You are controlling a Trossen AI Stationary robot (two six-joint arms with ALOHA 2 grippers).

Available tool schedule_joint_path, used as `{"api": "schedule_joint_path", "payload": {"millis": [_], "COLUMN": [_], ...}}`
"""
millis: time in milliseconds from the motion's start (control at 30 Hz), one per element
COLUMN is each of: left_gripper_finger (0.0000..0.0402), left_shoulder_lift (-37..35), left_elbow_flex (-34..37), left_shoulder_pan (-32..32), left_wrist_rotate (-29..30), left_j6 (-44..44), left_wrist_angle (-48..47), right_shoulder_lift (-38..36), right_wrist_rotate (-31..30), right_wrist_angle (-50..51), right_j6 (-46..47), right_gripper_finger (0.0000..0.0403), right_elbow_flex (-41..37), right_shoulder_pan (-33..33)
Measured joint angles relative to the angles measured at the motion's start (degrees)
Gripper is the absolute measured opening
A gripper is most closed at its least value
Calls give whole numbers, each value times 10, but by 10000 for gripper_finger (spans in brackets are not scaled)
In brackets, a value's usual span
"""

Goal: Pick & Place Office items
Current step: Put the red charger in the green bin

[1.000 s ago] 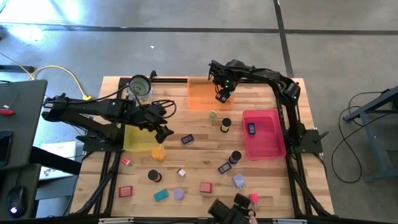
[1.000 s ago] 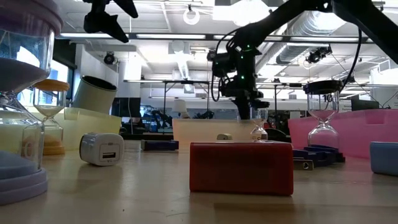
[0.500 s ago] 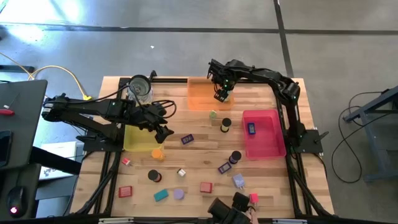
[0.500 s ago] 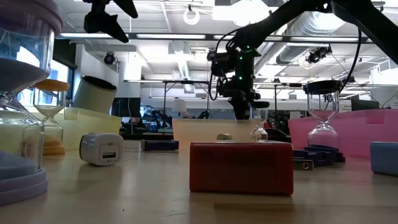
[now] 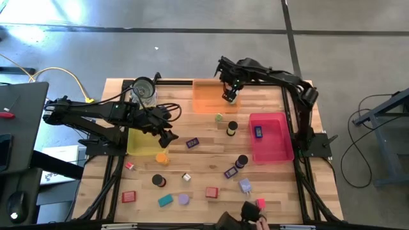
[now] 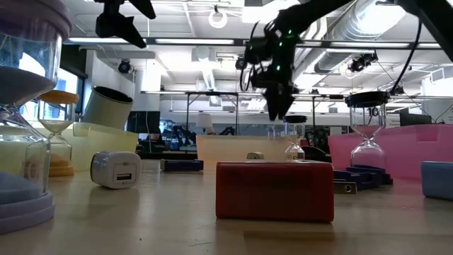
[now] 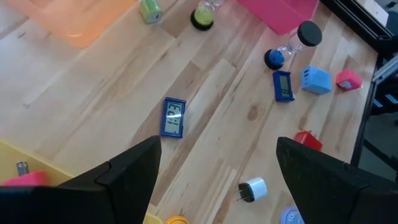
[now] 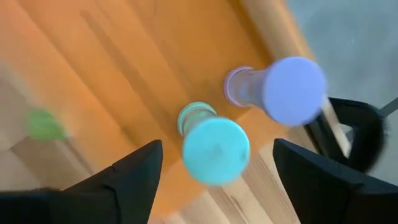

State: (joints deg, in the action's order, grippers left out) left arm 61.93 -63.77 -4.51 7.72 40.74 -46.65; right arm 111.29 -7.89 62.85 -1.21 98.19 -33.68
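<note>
Over the orange tray [image 5: 206, 96], the right hand [image 5: 229, 97] hangs open.

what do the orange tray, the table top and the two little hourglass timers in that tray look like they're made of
The orange tray looks like translucent plastic: the table's grain shows through its floor. The table top is pale wooden planks with visible seams, probably butcher block. The teal-capped hourglass timer and the lavender-capped hourglass timer seem to have matte plastic caps and clear middles, glass or plastic, hard to tell.
</note>
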Motion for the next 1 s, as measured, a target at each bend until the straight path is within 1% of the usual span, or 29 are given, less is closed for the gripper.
{"api": "schedule_joint_path", "payload": {"millis": [100,200,267,333,467,600,667,800,900,1000], "left_gripper_finger": [311,311,311,311,311,311,311,311,311,311], "left_shoulder_lift": [0,-1,-4,-7,-13,-14,-14,-14,-14,-14], "left_elbow_flex": [0,0,0,0,0,0,0,0,0,-6], "left_shoulder_pan": [-1,-5,-9,-15,-38,-70,-89,-138,-178,-219], "left_wrist_rotate": [-6,-8,-20,-35,-39,-33,-31,-2,3,4], "left_j6": [-2,-4,-7,-9,-9,-9,-8,16,41,46], "left_wrist_angle": [0,0,0,0,0,0,0,0,12,30], "right_shoulder_lift": [-32,-65,-94,-127,-191,-243,-262,-286,-291,-291], "right_wrist_rotate": [-9,-43,-53,-55,-51,-52,-62,-81,-110,-148], "right_wrist_angle": [12,18,30,38,53,69,75,102,145,194], "right_j6": [5,40,64,87,162,242,282,367,444,534], "right_gripper_finger": [294,295,294,293,293,293,293,293,293,293], "right_elbow_flex": [0,0,0,0,0,0,0,0,0,0], "right_shoulder_pan": [6,17,20,32,68,123,157,229,294,367]}}
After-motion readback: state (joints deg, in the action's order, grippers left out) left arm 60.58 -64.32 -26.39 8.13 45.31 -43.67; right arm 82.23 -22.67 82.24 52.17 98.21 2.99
